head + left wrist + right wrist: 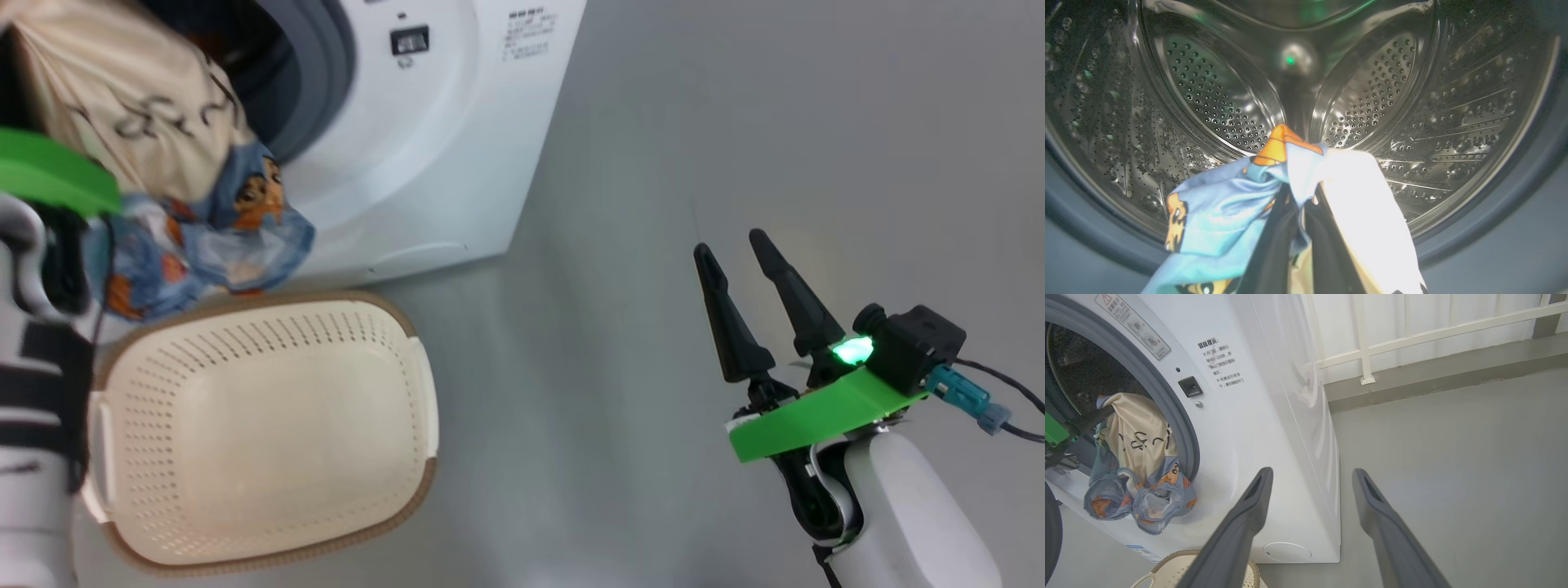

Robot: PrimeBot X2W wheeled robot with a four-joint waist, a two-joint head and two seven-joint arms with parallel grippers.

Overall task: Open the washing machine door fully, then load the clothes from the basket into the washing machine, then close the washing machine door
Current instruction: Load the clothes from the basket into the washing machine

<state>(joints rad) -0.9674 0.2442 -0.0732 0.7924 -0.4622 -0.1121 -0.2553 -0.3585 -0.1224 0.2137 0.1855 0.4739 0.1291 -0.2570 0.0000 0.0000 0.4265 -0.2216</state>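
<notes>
The white washing machine (424, 163) stands with its mouth open, showing the perforated steel drum (1216, 102). The clothes (163, 114), cream lettered fabric over blue bear prints, hang bunched across the grey ring (1167, 400). The cream basket (269, 343) sits empty on the floor just before it.

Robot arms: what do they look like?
The right gripper has two long, pointed dark fingers on a bright green plate, with a glowing green light, a black box and a black cable with a teal plug. Its forearm is white; the left forearm is white with black bands and a green plate.
</notes>
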